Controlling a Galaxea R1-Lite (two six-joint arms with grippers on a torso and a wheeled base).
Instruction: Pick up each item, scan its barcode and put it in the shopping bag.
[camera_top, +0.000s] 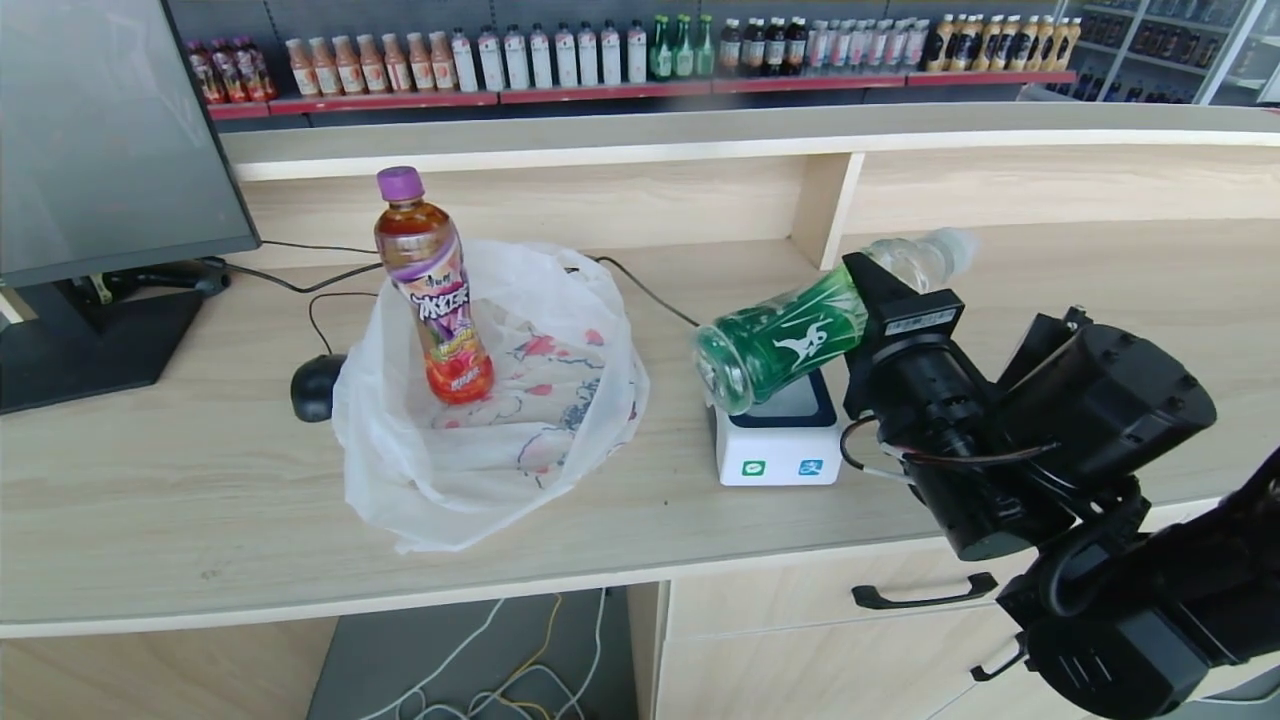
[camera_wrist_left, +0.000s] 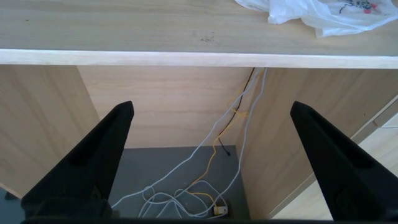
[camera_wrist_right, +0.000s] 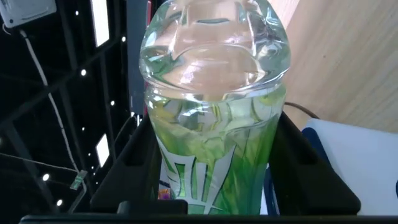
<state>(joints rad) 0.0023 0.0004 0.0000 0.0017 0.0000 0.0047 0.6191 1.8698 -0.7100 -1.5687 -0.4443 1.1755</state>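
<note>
Clamped the green-labelled bottle in the right gripper, jaws closed around its upper body. Lay tilted almost flat just above the scanner, base toward the bag side. Sat left of the scanner on the counter: the white shopping bag, mouth open, a purple-capped tea bottle upright inside. Hung back in front of the counter's front edge: the left gripper, spread wide, empty.
</note>
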